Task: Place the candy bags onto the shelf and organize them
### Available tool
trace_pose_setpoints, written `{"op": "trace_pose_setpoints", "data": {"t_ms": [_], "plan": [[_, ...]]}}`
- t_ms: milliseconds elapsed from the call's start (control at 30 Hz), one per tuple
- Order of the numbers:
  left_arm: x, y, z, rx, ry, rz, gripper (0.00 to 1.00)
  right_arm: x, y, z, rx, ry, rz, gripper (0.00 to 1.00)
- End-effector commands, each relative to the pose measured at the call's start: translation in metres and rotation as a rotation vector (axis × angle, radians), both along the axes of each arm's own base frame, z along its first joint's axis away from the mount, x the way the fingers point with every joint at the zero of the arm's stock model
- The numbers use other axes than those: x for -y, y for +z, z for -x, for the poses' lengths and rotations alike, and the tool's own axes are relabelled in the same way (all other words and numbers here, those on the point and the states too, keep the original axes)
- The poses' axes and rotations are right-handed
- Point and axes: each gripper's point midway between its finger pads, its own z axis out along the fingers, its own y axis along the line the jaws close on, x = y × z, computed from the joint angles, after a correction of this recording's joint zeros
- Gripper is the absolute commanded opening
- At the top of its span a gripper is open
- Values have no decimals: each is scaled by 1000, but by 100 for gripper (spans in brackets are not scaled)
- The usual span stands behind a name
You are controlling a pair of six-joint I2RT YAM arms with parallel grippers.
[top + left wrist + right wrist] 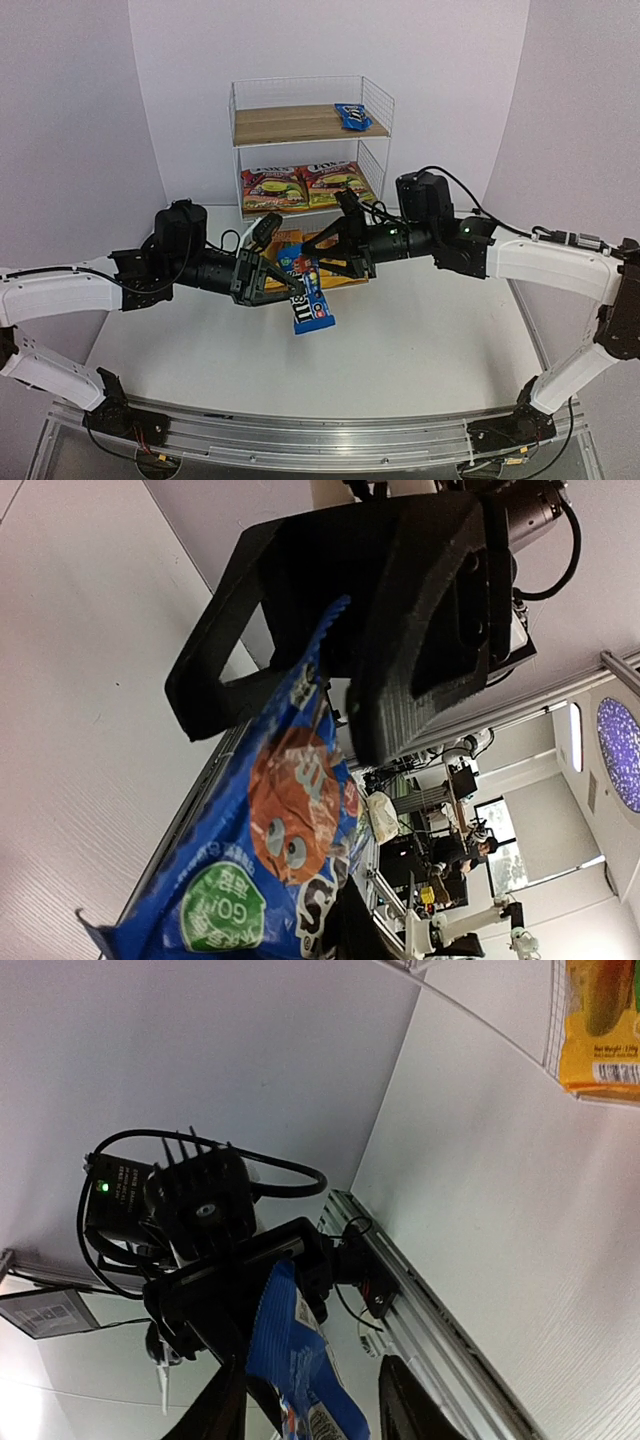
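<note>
The right gripper's [315,1380] two dark fingers come up from the bottom edge, spread apart. A blue packet [295,1350] runs between them, clear of at least one finger. The left gripper [262,1265] pinches the packet's far end, and a green light [103,1187] glows on the black unit behind it. Beyond lie the white table [520,1210], its metal rail [440,1330] and a yellow bag [600,1030] in the top corner.

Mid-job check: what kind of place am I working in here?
Probably a robotics lab: a white table screened by plain backdrop, and beyond it, in the left wrist view, desks with monitors and another white robot arm.
</note>
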Motion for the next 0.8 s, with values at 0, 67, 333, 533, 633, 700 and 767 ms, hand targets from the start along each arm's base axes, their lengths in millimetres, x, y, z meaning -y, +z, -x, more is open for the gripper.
{"op": "trace_pose_setpoints", "data": {"t_ms": [0,67,333,533,633,700,767], "plan": [[-8,3,-23,-63,182,-57,5,26,34,0,215,-73,-22,49],[-11,-2,-33,-92,248,-102,6,37,29,4,264,-84,2,53],[-6,15,-46,-108,299,-78,6,39,-22,40,166,63,92,54],[1,17,-48,-127,290,-66,6,33,-39,42,163,80,128,52],[1,16,-48,-136,288,-64,6,30,-37,42,185,77,128,49],[2,12,-48,-147,290,-71,6,27,-34,42,197,75,117,47],[3,18,-49,-136,288,-44,6,22,-32,44,198,84,98,45]]}}
